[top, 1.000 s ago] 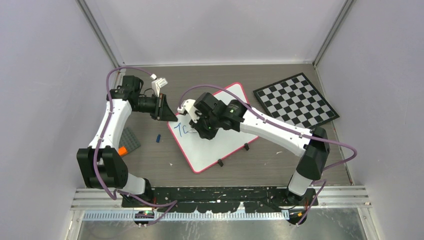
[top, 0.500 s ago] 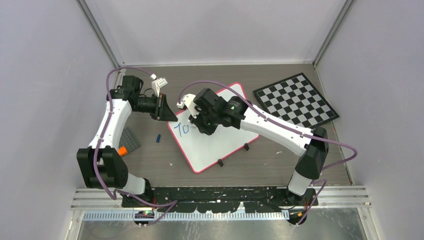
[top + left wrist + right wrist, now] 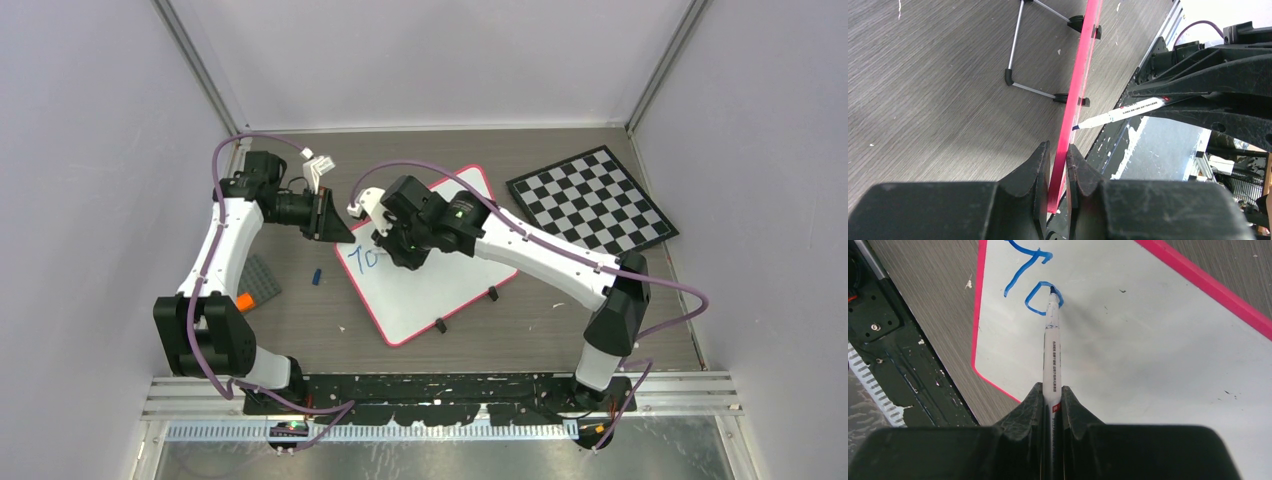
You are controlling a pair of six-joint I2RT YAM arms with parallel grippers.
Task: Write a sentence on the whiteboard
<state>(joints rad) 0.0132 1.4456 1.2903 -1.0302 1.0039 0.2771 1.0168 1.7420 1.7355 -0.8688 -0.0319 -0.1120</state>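
The whiteboard [image 3: 430,285], white with a pink-red frame, is held tilted above the table and carries blue marks "TO" [image 3: 1034,287] near its upper-left corner. My left gripper [image 3: 335,228] is shut on the board's pink edge [image 3: 1075,95] at that corner. My right gripper [image 3: 392,248] is shut on a white marker [image 3: 1052,357], whose blue tip touches the board at the right side of the "O". The marker also shows in the left wrist view [image 3: 1120,112], with its tip against the board edge.
A black-and-white checkerboard [image 3: 592,200] lies at the back right. A small blue cap [image 3: 316,276], a grey baseplate [image 3: 258,283] and an orange piece [image 3: 243,301] lie left of the board. Two black clip feet [image 3: 491,294] sit at the board's near edge.
My right gripper moved slightly back and up over the board. The second blue mark went from an open "C" shape to a closed "O". The left gripper stayed put.
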